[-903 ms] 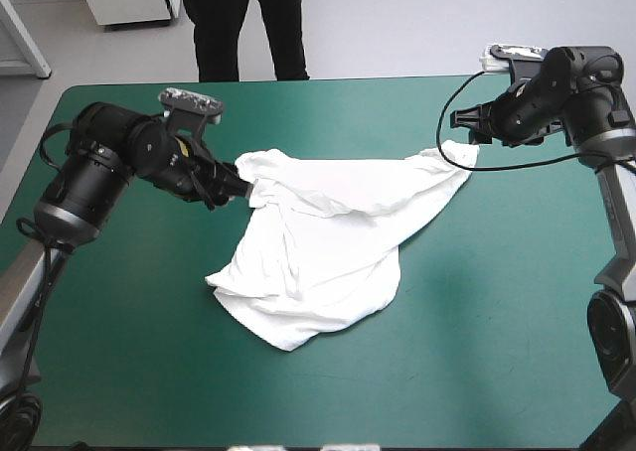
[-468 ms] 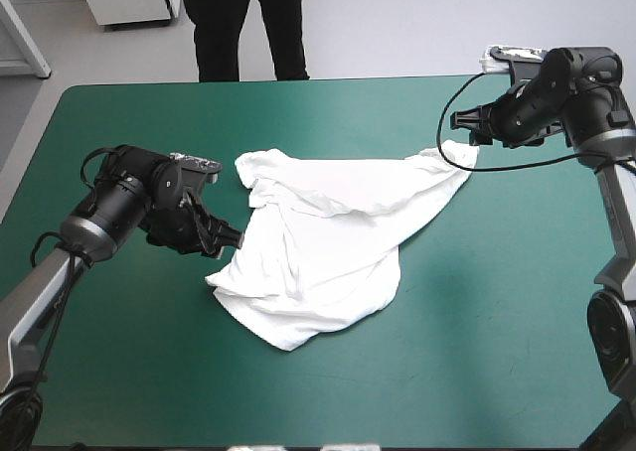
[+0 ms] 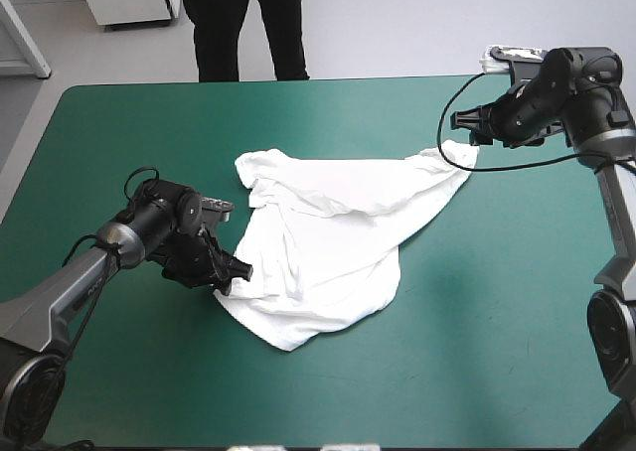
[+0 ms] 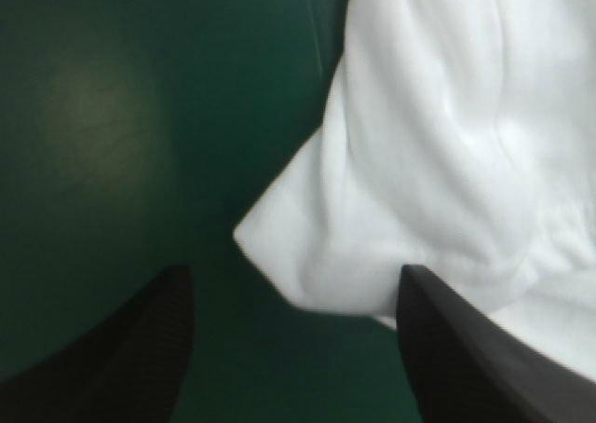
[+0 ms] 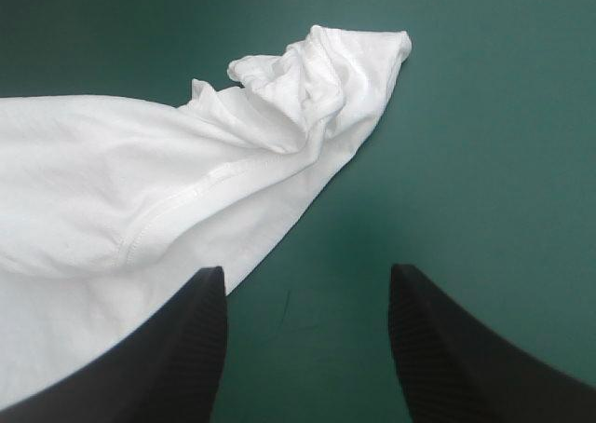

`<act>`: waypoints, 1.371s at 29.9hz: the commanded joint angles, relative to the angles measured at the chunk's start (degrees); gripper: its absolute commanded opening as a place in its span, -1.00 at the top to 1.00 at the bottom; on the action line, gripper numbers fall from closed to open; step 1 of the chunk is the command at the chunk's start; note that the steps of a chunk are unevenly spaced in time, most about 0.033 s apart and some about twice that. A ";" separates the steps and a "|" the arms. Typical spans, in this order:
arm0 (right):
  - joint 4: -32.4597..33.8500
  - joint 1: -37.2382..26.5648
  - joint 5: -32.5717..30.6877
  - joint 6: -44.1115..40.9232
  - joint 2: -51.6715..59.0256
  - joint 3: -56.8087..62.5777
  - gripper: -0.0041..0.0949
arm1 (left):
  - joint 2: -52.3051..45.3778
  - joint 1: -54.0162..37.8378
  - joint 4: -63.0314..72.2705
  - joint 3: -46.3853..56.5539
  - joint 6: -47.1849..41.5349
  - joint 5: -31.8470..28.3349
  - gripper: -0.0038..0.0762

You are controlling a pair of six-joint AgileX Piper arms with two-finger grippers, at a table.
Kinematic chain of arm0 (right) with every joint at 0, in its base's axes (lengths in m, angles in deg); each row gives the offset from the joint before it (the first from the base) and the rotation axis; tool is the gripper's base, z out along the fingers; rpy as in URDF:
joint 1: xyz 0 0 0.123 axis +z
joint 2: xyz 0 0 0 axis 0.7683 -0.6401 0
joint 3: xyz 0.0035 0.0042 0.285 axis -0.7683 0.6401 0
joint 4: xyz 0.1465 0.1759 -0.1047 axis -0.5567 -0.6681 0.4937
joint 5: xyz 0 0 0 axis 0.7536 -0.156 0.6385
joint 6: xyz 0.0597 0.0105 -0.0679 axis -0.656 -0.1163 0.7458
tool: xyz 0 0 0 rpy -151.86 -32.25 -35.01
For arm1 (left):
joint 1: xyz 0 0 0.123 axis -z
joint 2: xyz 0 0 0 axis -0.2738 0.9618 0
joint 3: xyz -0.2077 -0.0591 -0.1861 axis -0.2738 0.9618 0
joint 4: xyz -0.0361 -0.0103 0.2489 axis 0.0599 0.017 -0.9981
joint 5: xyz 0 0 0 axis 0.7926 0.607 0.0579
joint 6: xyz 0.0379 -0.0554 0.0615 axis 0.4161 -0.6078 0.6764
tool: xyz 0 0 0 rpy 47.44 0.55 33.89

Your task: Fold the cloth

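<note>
The white T-shirt (image 3: 328, 232) lies crumpled and half spread on the middle of the teal-green cover. My left gripper (image 3: 238, 272) sits low at the shirt's near-left corner. In the left wrist view it (image 4: 293, 279) is open, with that corner of the T-shirt (image 4: 317, 246) poking in between the black fingers (image 4: 447, 348). My right gripper (image 3: 469, 133) hovers over the bunched far-right sleeve end. It is also open (image 5: 307, 274), and the sleeve (image 5: 317, 78) lies just ahead of it on the cover, untouched.
The teal-green cover (image 3: 497, 322) stretches wide around the shirt on all sides. The table's far edge (image 3: 348, 78) runs a short way beyond the right gripper.
My left gripper has left the shirt's far-left corner and swung toward the near side, down to the near-left corner. That far corner now lies on the table. The right arm has not moved.
</note>
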 commanded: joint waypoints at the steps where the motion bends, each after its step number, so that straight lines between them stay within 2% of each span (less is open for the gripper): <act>1: 0.19 -0.48 1.09 -0.06 2.60 -1.36 -0.08 | -0.01 0.12 0.83 -1.19 -0.40 -2.84 -0.24; 8: 0.19 -0.48 1.45 -0.06 2.60 -1.36 -0.08 | 5.56 0.12 0.83 -1.19 -0.40 -3.55 -0.23; 10: 0.19 -0.48 1.56 -0.06 2.60 -1.32 -0.08 | 6.33 0.12 0.83 -1.19 -0.40 -4.40 -0.12; 11: 0.03 -0.48 1.56 -0.06 2.60 -1.32 -0.08 | 6.45 0.12 0.83 -1.19 -0.40 -4.55 -0.01; 12: 0.03 -0.48 1.56 -0.06 2.45 -1.22 -0.08 | 6.50 0.12 0.83 -1.19 -0.40 -4.94 0.19; 15: -0.32 -0.48 0.69 -0.06 1.00 -1.22 -0.08 | 6.50 0.12 0.83 -1.19 -0.17 -5.22 0.94; 24: 3.05 4.56 -0.06 -0.49 -7.90 -1.22 -0.08 | 6.50 0.12 1.09 -1.19 0.07 -5.22 0.93; 30: 6.30 4.57 0.19 -1.60 -13.40 -1.22 -0.08 | 6.50 0.12 1.09 -1.19 0.07 -5.33 0.93; 35: 5.30 3.56 5.74 -1.47 -16.54 -1.34 -0.08 | 6.50 0.12 1.09 -1.19 0.94 -6.05 0.93; 41: 5.28 2.35 7.58 -1.86 -20.83 -5.93 -0.08 | 6.50 0.12 1.09 -1.19 1.32 -6.41 0.93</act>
